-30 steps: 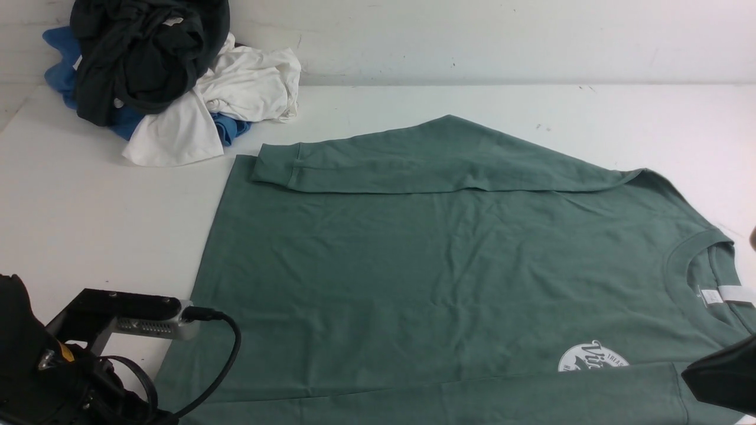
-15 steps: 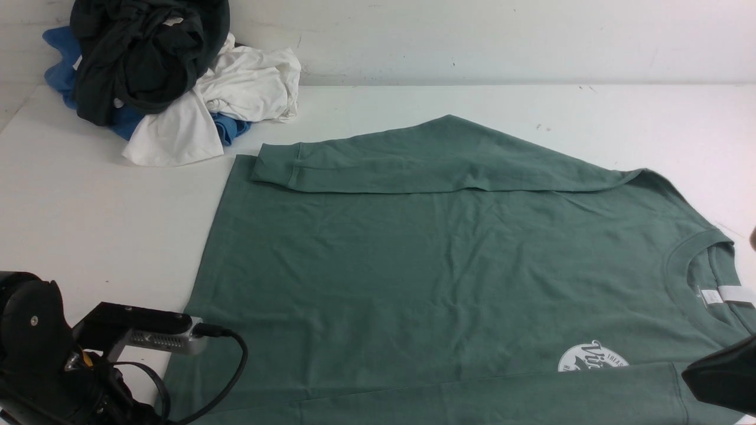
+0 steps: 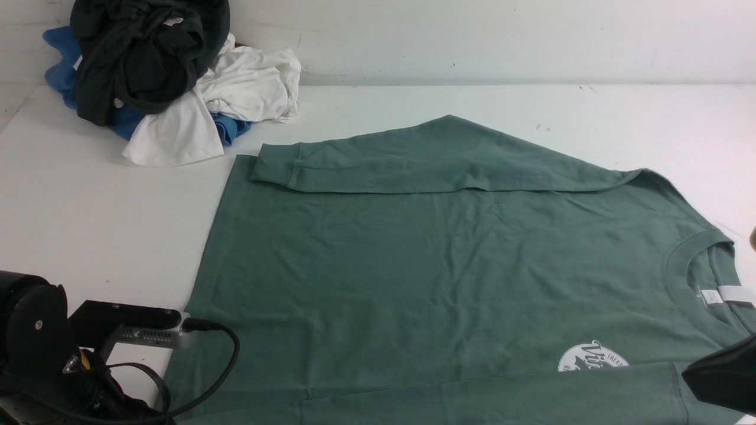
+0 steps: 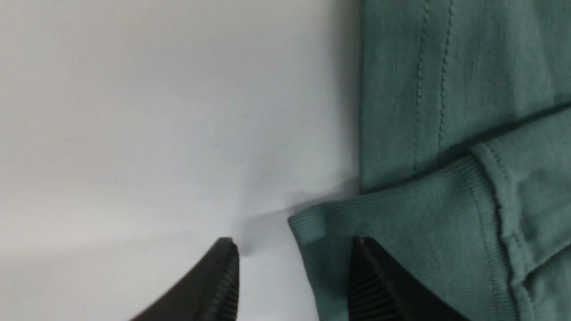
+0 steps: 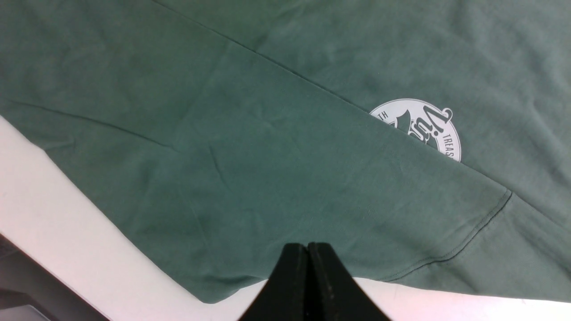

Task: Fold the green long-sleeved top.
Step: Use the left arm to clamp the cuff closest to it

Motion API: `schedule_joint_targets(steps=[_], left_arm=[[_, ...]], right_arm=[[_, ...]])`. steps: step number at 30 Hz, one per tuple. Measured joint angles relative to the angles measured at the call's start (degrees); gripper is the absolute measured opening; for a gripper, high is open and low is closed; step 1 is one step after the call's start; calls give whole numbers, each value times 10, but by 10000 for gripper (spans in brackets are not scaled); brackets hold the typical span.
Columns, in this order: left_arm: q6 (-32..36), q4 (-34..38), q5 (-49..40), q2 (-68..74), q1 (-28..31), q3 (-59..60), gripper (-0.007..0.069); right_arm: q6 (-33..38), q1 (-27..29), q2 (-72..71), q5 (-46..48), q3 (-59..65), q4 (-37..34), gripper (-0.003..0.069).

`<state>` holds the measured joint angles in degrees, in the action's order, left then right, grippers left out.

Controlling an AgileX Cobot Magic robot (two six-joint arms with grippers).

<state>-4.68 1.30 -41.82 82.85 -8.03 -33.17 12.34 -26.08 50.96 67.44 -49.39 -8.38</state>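
1. Front view: your green long-sleeved top (image 3: 449, 271) is spread flat on the white table (image 3: 88, 200), hem to the left and ribbed neck to the right. It's pretty smooth, with only light creases.
   - The far sleeve (image 3: 425, 162) is folded in across the body, with its cuff ending near the hem's far corner.
   - The near sleeve (image 3: 502, 395) lies along the near edge and covers the bottom of the round white logo (image 3: 592, 356).
   - The white neck label (image 3: 725, 295) shows inside the collar.
   - There's lots of bare table left of the hem and behind the top.
   - The pile of clothes (image 3: 165, 77) in black, white and blue sits in the far left corner, clear of the top.
   - The left arm (image 3: 35, 348) is low at the near left by the hem corner, and the right arm (image 3: 720, 378) pokes in at the near right.
2. Left wrist view: your left gripper (image 4: 292, 249) has its fingers spread apart with nothing pinched. One finger is over bare table, the other over the ribbed cuff (image 4: 401, 232) of the near sleeve. That cuff sticks out slightly past the double-stitched hem (image 4: 401, 89).
3. Right wrist view: your right gripper (image 5: 308, 252) has its fingers pressed together, and I can't see any cloth between them. It sits over the near edge of the sleeve. Only a narrow strip of table is left before the drop-off.
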Motion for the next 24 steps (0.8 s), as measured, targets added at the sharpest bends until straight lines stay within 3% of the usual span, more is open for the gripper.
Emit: schedule_joint_targets(steps=[5, 11, 13, 24], left_arm=[[0, 0, 1, 20, 0, -5, 278], [0, 11, 2, 27, 0, -9, 56], [0, 10, 3, 21, 0, -9, 21], [1, 4, -12, -81, 0, -9, -4]], right_arm=[[0, 0, 0, 0, 0, 0, -15], [0, 0, 0, 0, 0, 0, -15], [0, 0, 0, 0, 0, 0, -15], [0, 0, 0, -2, 0, 5, -15]])
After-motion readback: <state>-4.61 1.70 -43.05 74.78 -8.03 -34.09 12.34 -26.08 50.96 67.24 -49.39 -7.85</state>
